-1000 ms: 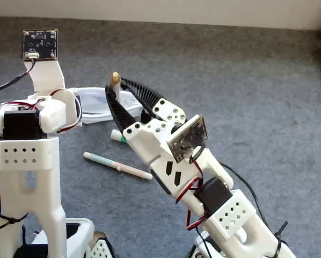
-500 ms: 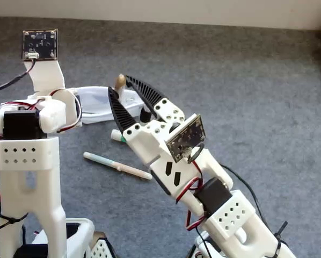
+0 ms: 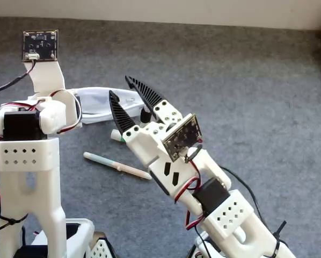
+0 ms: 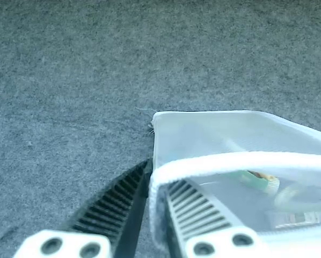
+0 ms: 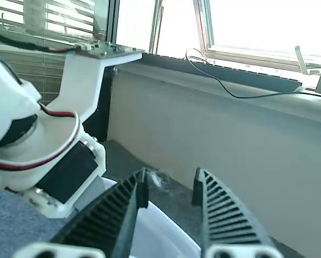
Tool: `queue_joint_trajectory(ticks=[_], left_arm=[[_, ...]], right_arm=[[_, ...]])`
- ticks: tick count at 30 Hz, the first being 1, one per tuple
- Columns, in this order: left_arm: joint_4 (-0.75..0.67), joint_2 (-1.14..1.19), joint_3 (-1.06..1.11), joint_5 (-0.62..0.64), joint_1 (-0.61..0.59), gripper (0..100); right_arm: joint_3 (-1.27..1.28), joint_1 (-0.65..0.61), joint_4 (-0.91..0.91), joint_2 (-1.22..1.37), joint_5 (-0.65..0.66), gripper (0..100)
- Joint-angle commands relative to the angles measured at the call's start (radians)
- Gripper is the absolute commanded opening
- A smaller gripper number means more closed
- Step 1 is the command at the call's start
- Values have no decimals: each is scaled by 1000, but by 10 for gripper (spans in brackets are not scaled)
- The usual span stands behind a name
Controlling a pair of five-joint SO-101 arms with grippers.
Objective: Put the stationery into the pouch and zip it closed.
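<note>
The white mesh pouch [image 3: 104, 103] lies on the grey carpet, and my left gripper [image 4: 155, 174] is shut on its open rim. Through the mesh of the pouch [image 4: 246, 140] I see a green stick with a tan tip [image 4: 257, 180] and other pale items inside. My right gripper [image 3: 119, 86] hangs open and empty just above the pouch; in its own view the right gripper [image 5: 170, 172] has only air between the fingers [image 5: 123, 207], with the pouch [image 5: 160, 236] below. A pale pen [image 3: 117, 165] lies on the carpet nearer the arms. A white, green-ended item [image 3: 116, 136] pokes out from under the right arm.
The left arm [image 3: 37, 123] stands tall at the left, close beside the pouch, and appears in the right wrist view as the left arm [image 5: 37, 140]. Bare grey carpet [image 3: 246, 86] spreads to the right and back. A pale wall edge [image 3: 203, 11] runs along the far side.
The tan-tipped stick that stood between my right gripper's fingers is gone from them. The right gripper has drawn slightly back and down. The left arm has not moved.
</note>
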Motion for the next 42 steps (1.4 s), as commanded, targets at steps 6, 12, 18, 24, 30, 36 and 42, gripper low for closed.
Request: queue_joint_trajectory(ticks=[6, 12, 18, 24, 30, 36, 42], left_arm=[[-3, 1, 22, -3, -61, 7], [-21, 1, 22, 25, -111, 7], [-25, 1, 22, 71, -176, 7], [-25, 1, 21, 81, -186, 7], [-25, 1, 21, 81, -186, 7], [-25, 1, 22, 80, -185, 7], [-25, 1, 22, 80, -183, 7]], right_arm=[[-58, 15, 254, -85, 15, 131], [-116, 16, 414, -101, 14, 131], [-156, 16, 595, -101, 9, 131], [-157, 30, 771, -101, -64, 131], [-151, 94, 834, -101, -278, 131], [-148, 94, 869, -99, -419, 134], [-154, 94, 943, -25, -542, 135]])
